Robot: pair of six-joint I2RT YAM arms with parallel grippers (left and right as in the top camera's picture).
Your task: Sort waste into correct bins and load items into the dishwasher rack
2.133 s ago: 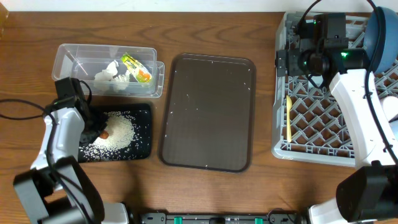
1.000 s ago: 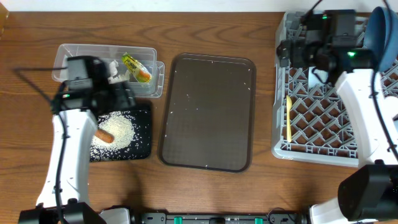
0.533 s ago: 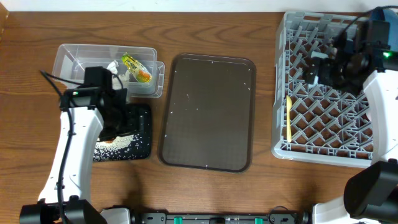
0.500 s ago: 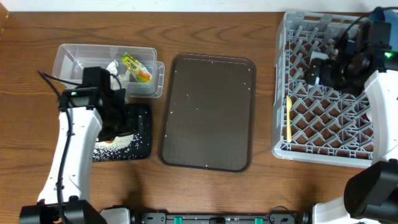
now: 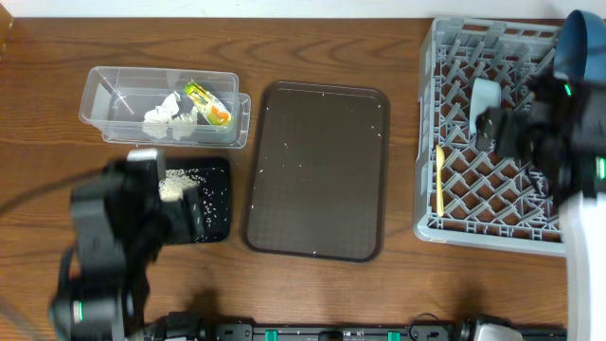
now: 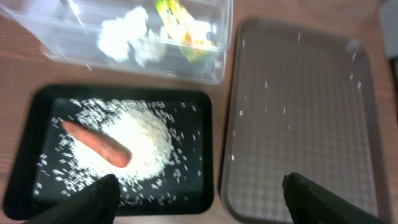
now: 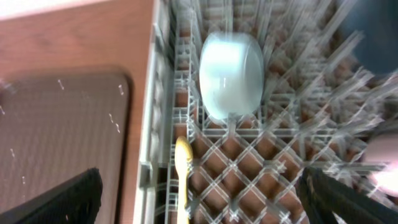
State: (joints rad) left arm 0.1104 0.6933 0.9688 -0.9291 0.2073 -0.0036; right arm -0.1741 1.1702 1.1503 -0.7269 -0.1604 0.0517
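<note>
While both arms blur in the overhead view, we find our left gripper (image 6: 199,186) spread wide and holding nothing above the black tray (image 6: 196,124), where the orange carrot (image 6: 95,144) lies on a heap of white rice (image 6: 146,140). Crumpled tissue (image 6: 121,38) and the yellow-green wrapper (image 6: 177,18) sit in the clear tub (image 6: 205,65) just behind. Our right gripper (image 7: 200,177), equally wide and empty, hangs over the grey rack (image 7: 273,168), which holds the light-blue cup (image 7: 231,71), the pale yellow spoon (image 7: 182,168) and, at its far corner, the dark-blue plate (image 5: 579,43)
</note>
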